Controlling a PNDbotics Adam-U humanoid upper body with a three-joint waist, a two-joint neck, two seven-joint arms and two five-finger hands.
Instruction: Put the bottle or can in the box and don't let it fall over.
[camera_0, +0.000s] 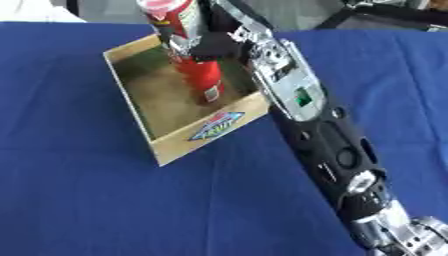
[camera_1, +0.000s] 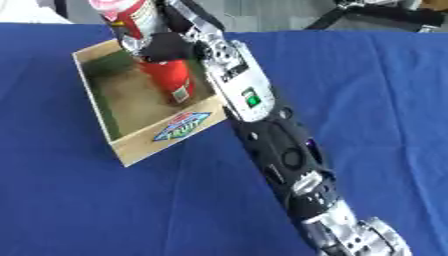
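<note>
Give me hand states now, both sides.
Right hand: open around the red can, which stands inside the wooden box.
Left hand: not in view.

Red can (camera_0: 194, 70) w/ white top, tan wood box (camera_0: 203, 137) — blue-green logo, blue cloth (camera_0: 79, 195).

Box (camera_0: 188, 142) left half free; can (camera_0: 199, 75) and right hand (camera_0: 214, 47) fill right.

A table (camera_0: 79, 200) covered in deep blue cloth fills the view. One thing lies directly on it: a shallow open wooden box (camera_0: 208, 131), set askew at the far left, a blue and red label on its near wall.
</note>
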